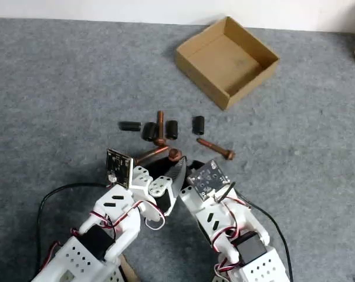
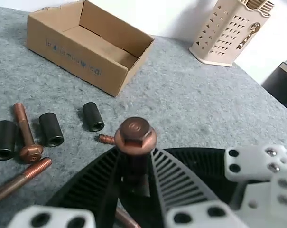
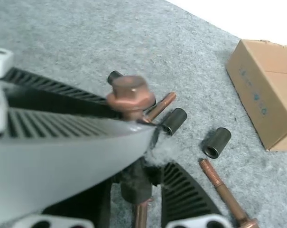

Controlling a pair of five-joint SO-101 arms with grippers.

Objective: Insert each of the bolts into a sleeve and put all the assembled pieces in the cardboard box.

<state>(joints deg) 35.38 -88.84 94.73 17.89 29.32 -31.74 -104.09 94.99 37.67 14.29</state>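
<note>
— Left claw (image 2: 134, 154): what does it hold?
— It is clamped on a copper bolt (image 2: 135, 134) just under the hex head, at the near middle of the table (image 1: 48, 88).
— And the right claw (image 3: 136, 173)?
— It is closed on that same bolt, above a black sleeve (image 3: 135, 186); the threaded end pokes out past the sleeve. The two claws sit very close together.
— What lies around them?
— A second bolt (image 1: 215, 148) lies flat just right of the claws, and a spare sleeve (image 1: 198, 124) just beyond it. The cardboard box (image 1: 202, 76) sits well apart at the far right, open side up.
</note>
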